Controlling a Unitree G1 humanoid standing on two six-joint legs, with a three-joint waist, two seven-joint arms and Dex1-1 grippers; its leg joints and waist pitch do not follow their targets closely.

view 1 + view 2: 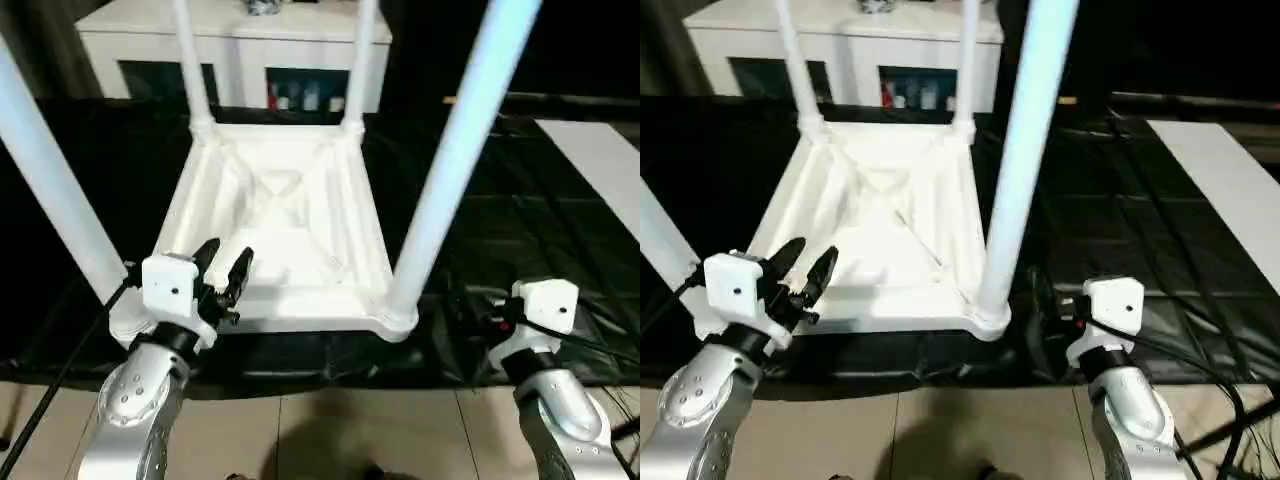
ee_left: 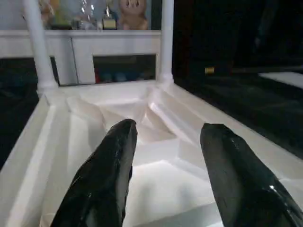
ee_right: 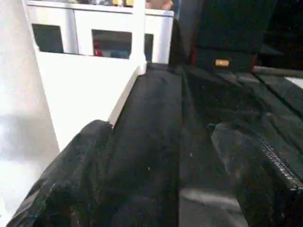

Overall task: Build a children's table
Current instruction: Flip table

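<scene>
The children's table (image 1: 275, 215) lies upside down on the black-covered bench (image 1: 520, 210), its ribbed underside facing up and all four white legs (image 1: 455, 150) standing in the corner sockets, with a white cabinet (image 1: 235, 50) behind it. The left gripper (image 1: 226, 268) hovers over the near edge of the upturned top, jaws spread apart and holding nothing. The right gripper (image 3: 161, 161) sits over the black cover just beside the near right leg, its jaws likewise parted and empty.

Black-covered work table (image 1: 520, 240) carries the upturned children's table (image 1: 280, 215).
</scene>
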